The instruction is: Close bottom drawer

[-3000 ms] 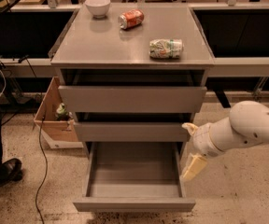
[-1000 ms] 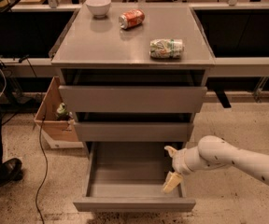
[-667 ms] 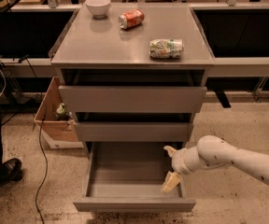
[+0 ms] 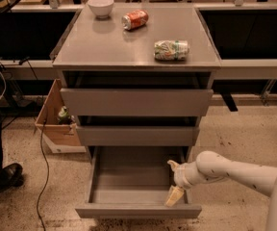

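Note:
The bottom drawer (image 4: 138,211) of the grey cabinet (image 4: 136,47) is pulled far out, and its empty grey box interior (image 4: 129,179) shows. The top drawer (image 4: 136,101) and the middle drawer (image 4: 137,135) above it each stand slightly out. My gripper (image 4: 172,181) reaches in from the right on a white arm (image 4: 234,170). It sits low inside the bottom drawer, close to its right wall and just behind the front panel. Its two cream fingers (image 4: 173,195) are spread apart and hold nothing.
On the cabinet top are a white bowl (image 4: 101,6), an orange can (image 4: 135,19) lying on its side and a crumpled green-white can (image 4: 171,50). A cardboard box (image 4: 56,126) stands left of the cabinet. A cable (image 4: 42,167) and a person's shoe (image 4: 6,174) are on the floor at left.
Over three seconds the arm has moved down and left, from beside the cabinet into the open bottom drawer. In the last second it has kept moving down. The drawer stays open.

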`<state>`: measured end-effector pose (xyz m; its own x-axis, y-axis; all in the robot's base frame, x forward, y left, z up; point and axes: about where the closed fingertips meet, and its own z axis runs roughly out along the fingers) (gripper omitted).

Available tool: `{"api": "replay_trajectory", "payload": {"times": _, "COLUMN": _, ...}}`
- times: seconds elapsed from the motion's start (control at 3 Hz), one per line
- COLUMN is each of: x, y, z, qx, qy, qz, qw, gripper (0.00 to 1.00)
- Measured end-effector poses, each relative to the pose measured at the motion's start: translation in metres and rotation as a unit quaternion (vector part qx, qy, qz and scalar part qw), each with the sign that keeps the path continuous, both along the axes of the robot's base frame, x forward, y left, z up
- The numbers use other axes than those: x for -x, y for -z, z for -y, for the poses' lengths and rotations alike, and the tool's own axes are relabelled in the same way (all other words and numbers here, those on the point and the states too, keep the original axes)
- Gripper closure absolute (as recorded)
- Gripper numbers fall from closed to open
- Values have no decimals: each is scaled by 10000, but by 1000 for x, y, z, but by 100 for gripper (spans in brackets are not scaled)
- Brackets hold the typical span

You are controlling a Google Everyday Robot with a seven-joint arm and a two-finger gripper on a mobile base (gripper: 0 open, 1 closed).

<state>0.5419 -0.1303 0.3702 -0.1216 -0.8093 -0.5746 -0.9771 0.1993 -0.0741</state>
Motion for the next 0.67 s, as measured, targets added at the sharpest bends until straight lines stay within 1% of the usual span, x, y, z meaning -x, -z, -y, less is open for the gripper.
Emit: {"api": "replay_trajectory", "payload": {"times": 0.67, "x": -6, "y": 85, "z": 5, "qx": 281, "qy": 53, "qz": -68, "qw": 9996, "gripper": 0}}
